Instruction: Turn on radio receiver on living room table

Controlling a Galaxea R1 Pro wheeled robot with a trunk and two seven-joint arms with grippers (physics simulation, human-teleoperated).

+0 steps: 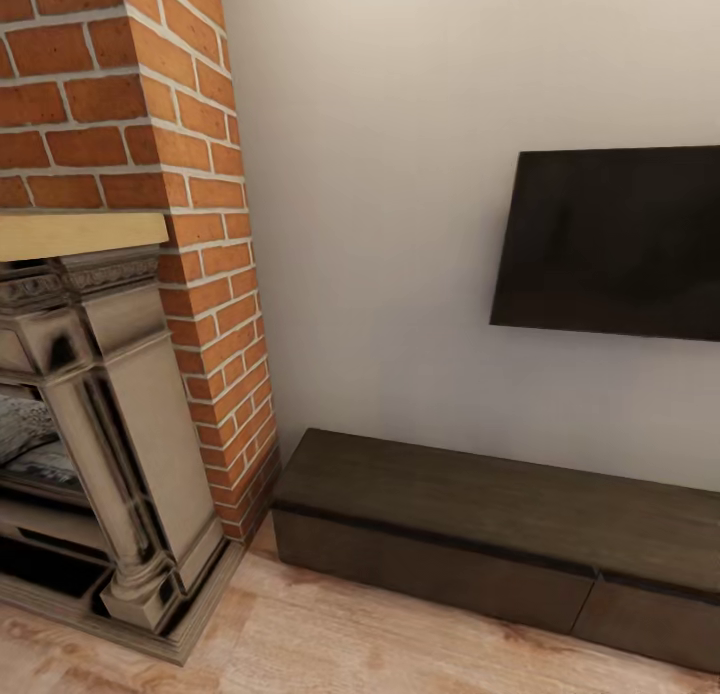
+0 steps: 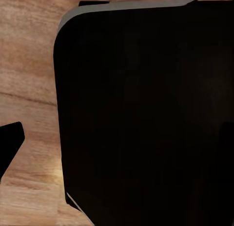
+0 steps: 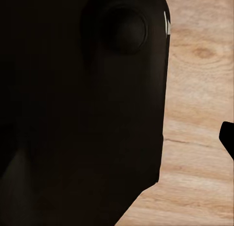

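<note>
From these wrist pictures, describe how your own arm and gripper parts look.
The left wrist view shows a black slab-like robot part with rounded corners and a thin pale grey edge. The right wrist view shows a black rounded housing bearing a round knob-like boss, over wood plank floor.

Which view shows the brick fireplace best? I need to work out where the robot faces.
The head view: the brick fireplace stands at its left, beside the dark low cabinet. Both wrist views show wood floor past dark robot parts, nothing of the fireplace.
</note>
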